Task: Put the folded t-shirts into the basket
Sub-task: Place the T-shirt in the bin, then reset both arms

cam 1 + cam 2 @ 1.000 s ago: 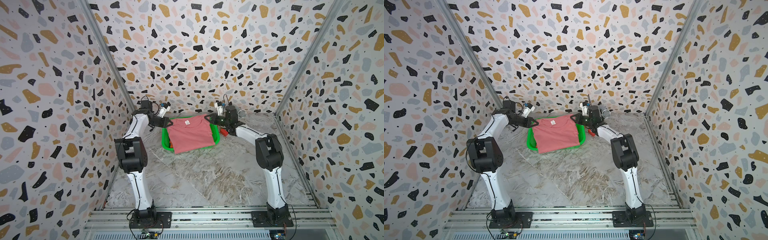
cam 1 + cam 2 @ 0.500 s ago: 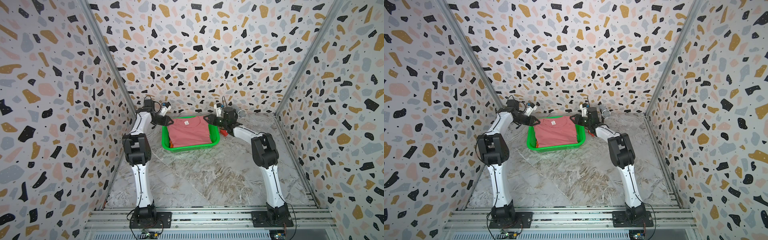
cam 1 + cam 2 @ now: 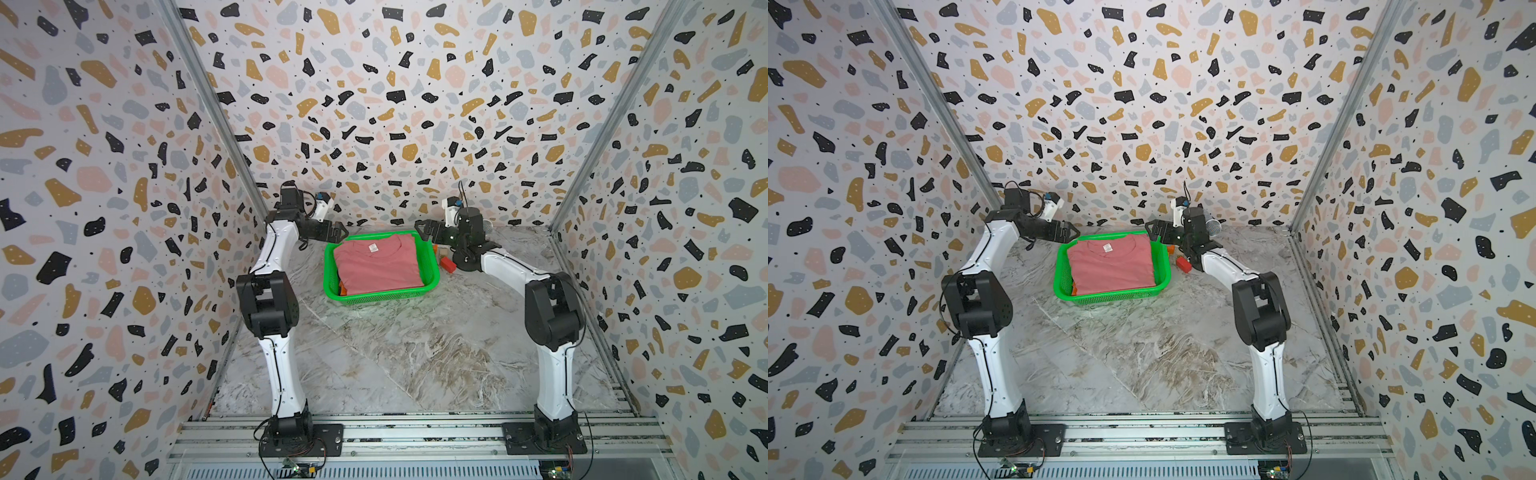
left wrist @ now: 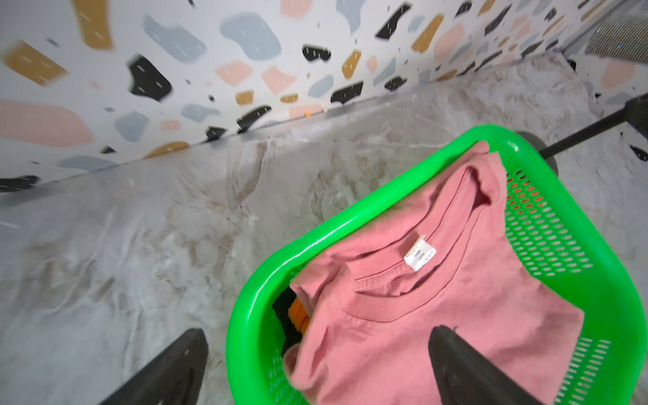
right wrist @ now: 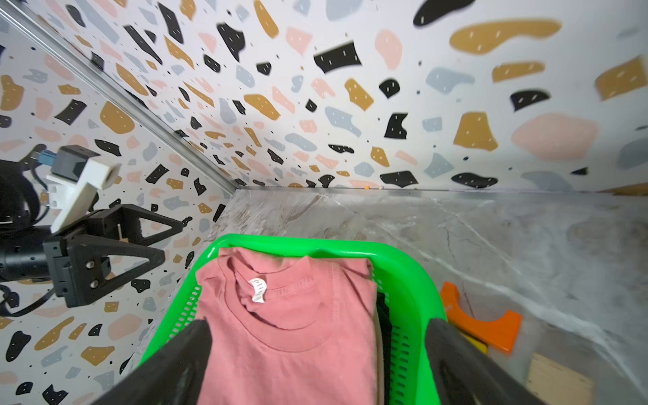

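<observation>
Folded t-shirts [image 3: 376, 266], seemingly three, in basket [image 3: 384, 296]

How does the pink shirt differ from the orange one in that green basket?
The pink shirt lies on top, nearly all in view, white neck label showing; the orange shirt sits beneath it, only a sliver peeking out at one edge. Pink is dusty, orange bright. Both lie inside the green basket.

High stereo pair; wrists over basket [image 4: 315, 245]

Folded t-shirts [image 3: 376, 266] inside the basket [image 3: 382, 296]
</observation>
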`<action>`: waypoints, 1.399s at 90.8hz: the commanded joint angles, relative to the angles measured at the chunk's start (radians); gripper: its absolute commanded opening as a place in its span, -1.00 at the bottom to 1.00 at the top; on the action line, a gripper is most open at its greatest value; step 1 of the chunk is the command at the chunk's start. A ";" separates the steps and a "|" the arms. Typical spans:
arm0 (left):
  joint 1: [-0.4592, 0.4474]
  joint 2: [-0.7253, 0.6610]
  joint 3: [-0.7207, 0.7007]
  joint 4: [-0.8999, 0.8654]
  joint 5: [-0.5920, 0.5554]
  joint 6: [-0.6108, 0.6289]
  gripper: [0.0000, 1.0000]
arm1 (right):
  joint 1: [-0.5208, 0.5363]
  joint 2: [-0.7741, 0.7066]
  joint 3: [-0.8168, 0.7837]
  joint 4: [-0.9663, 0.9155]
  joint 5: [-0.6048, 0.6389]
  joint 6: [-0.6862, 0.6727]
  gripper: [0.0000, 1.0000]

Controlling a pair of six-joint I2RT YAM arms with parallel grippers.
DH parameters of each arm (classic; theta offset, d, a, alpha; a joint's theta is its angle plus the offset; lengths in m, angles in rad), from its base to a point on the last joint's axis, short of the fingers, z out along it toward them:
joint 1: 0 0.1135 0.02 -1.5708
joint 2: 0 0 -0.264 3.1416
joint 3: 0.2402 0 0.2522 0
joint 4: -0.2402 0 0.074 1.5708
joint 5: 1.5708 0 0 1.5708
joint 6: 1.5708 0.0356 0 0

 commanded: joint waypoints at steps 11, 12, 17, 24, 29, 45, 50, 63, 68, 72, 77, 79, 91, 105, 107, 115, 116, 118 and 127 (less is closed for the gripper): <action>0.013 -0.285 -0.111 0.058 -0.214 -0.133 1.00 | -0.005 -0.349 -0.132 -0.194 0.181 -0.286 0.99; 0.013 -0.299 -0.127 0.056 -0.223 -0.139 1.00 | -0.006 -0.370 -0.148 -0.201 0.189 -0.297 0.99; 0.013 -0.369 -0.201 0.065 -0.277 -0.192 1.00 | -0.006 -0.458 -0.214 -0.234 0.253 -0.341 0.99; 0.017 -0.479 -0.372 0.109 -0.284 -0.206 1.00 | -0.009 -0.579 -0.317 -0.277 0.399 -0.380 0.99; 0.018 -0.575 -0.532 0.181 -0.269 -0.196 1.00 | -0.011 -0.672 -0.415 -0.297 0.507 -0.398 1.00; 0.030 -0.813 -1.013 0.446 -0.304 -0.186 1.00 | -0.033 -0.982 -0.831 -0.176 0.749 -0.589 0.99; 0.044 -0.852 -1.154 0.546 -0.310 -0.198 1.00 | -0.044 -1.054 -0.975 -0.086 0.796 -0.648 1.00; 0.067 -0.894 -1.394 0.760 -0.247 -0.169 1.00 | -0.112 -1.175 -1.279 0.135 0.806 -0.656 0.99; 0.067 -0.896 -1.462 0.838 -0.240 -0.185 1.00 | -0.147 -1.172 -1.358 0.214 0.762 -0.638 0.99; 0.066 -0.893 -1.520 0.922 -0.221 -0.191 1.00 | -0.164 -1.144 -1.393 0.264 0.759 -0.602 0.99; 0.067 -0.886 -1.603 1.067 -0.206 -0.191 1.00 | -0.181 -1.091 -1.412 0.322 0.764 -0.582 0.99; 0.066 -0.881 -1.639 1.123 -0.203 -0.190 1.00 | -0.184 -1.069 -1.416 0.343 0.763 -0.585 0.99; 0.036 -0.857 -1.665 1.195 -0.236 -0.206 1.00 | -0.201 -0.895 -1.446 0.560 0.767 -0.597 0.99; -0.032 -0.845 -1.690 1.293 -0.312 -0.241 1.00 | -0.245 -0.711 -1.462 0.817 0.699 -0.577 0.99; -0.054 -0.833 -1.707 1.341 -0.332 -0.236 1.00 | -0.260 -0.675 -1.463 0.861 0.682 -0.565 0.98; -0.172 -0.755 -1.758 1.491 -0.476 -0.157 1.00 | -0.293 -0.511 -1.469 1.035 0.604 -0.571 0.99; -0.177 -0.755 -1.762 1.502 -0.490 -0.157 1.00 | -0.295 -0.492 -1.469 1.069 0.596 -0.576 0.99; -0.181 -0.761 -1.767 1.497 -0.505 -0.157 1.00 | -0.296 -0.471 -1.471 1.101 0.582 -0.582 0.99; -0.181 -0.753 -1.781 1.517 -0.508 -0.156 1.00 | -0.304 -0.554 -1.434 0.896 0.556 -0.563 0.99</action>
